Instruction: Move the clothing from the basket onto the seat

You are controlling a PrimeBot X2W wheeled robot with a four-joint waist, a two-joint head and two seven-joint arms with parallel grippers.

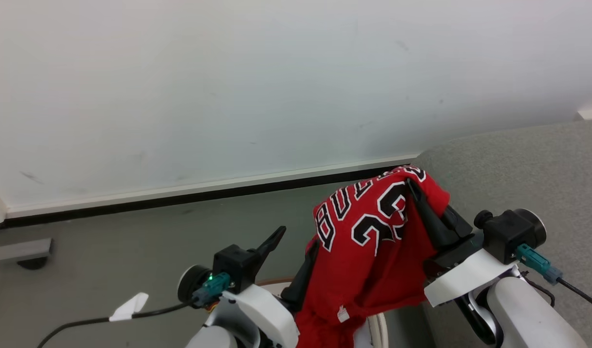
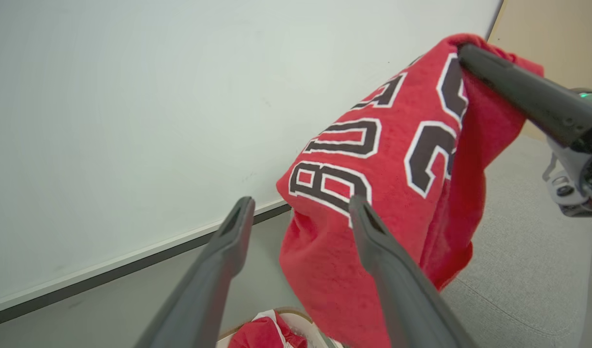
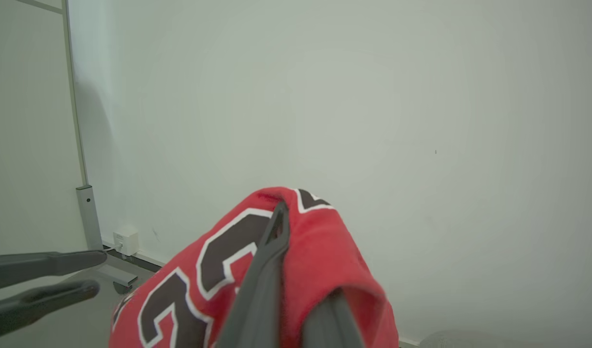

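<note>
The red cloth jersey is looking soft and matt; the large grey rounded seat is showing coarse, rough fabric; the white wall is looking smooth.

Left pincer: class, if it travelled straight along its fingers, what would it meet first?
Likely the near edge of the hanging red jersey; otherwise the white wall beyond. Depth is unclear.

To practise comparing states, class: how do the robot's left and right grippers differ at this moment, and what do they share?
Grip: the right gripper is shut on the red jersey, while the left gripper is open and holds nothing.
Height: in the head view the right gripper sits higher than the left gripper, with the jersey hanging from it.
Shared: both grippers have long dark fingers pointing upward.
</note>
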